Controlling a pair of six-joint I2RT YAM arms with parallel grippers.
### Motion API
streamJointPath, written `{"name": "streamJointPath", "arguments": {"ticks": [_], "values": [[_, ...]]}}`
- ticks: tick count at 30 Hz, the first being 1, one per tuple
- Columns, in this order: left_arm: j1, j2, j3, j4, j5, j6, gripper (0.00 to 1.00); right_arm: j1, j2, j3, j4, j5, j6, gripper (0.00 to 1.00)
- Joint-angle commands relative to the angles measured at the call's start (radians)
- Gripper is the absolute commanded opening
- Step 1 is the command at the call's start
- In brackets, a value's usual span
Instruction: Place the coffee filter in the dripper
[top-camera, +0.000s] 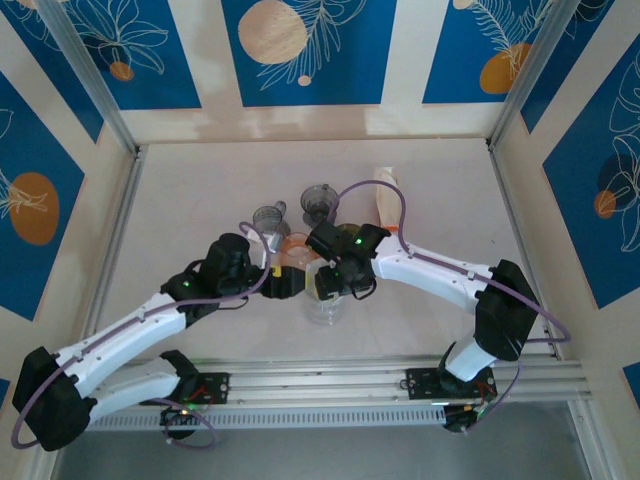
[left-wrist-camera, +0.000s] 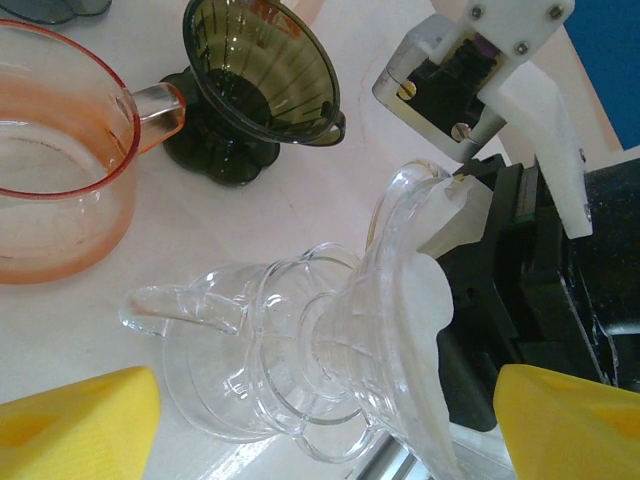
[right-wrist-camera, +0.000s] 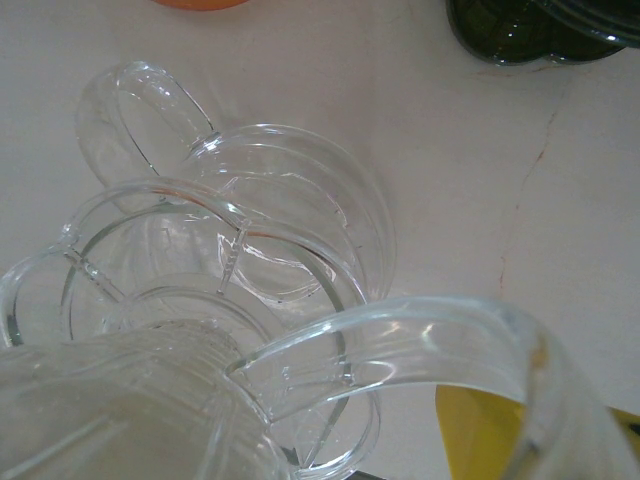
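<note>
The left gripper (left-wrist-camera: 325, 420) is open, its yellow fingers (left-wrist-camera: 80, 425) wide on both sides of the clear dripper (left-wrist-camera: 270, 350), which is tipped with its mouth toward the right gripper (top-camera: 338, 282), the white coffee filter (left-wrist-camera: 425, 300) already inside; that gripper's hold I cannot tell.

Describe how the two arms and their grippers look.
Both the left arm and right arm have white links joined by black joints, with a purple cable looping along each and a green light near the wrist. The left gripper's fingers are bright yellow; the right gripper has a white screwed housing over a black body.
</note>
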Motion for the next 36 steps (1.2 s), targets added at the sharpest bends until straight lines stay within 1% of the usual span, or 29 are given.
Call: {"name": "streamJointPath", "arguments": {"ticks": [1,5,8,12,14,16,19,22,29,36], "values": [[-0.010,0.023,0.038,-0.004,0.028,0.041,0.87,0.007,0.016,-0.009,-0.014,0.006,0.015,0.62],[-0.020,0.038,0.046,-0.029,-0.003,0.055,0.86,0.007,0.016,-0.008,-0.012,0.004,0.015,0.62],[-0.020,0.043,0.047,-0.044,-0.025,0.061,0.81,0.007,0.017,-0.007,-0.011,0.001,0.016,0.62],[-0.021,0.045,0.052,-0.070,-0.054,0.065,0.70,0.008,0.019,-0.008,-0.009,0.001,0.018,0.62],[-0.020,0.038,0.052,-0.079,-0.068,0.066,0.68,0.008,0.018,-0.009,-0.009,0.004,0.019,0.62],[-0.020,0.031,0.053,-0.079,-0.069,0.066,0.68,0.007,0.017,-0.009,-0.010,0.004,0.019,0.62],[-0.020,0.027,0.051,-0.069,-0.047,0.059,0.73,0.008,0.016,-0.009,-0.007,0.002,0.021,0.62],[-0.021,0.035,0.048,-0.054,-0.025,0.051,0.75,0.010,0.005,-0.005,0.006,0.000,0.015,0.62],[-0.021,0.042,0.041,-0.043,-0.016,0.040,0.73,0.011,-0.067,-0.004,0.017,0.014,0.015,0.62],[-0.021,0.046,0.040,-0.040,-0.015,0.033,0.73,-0.003,-0.167,-0.005,-0.028,0.057,0.029,0.63]]}}
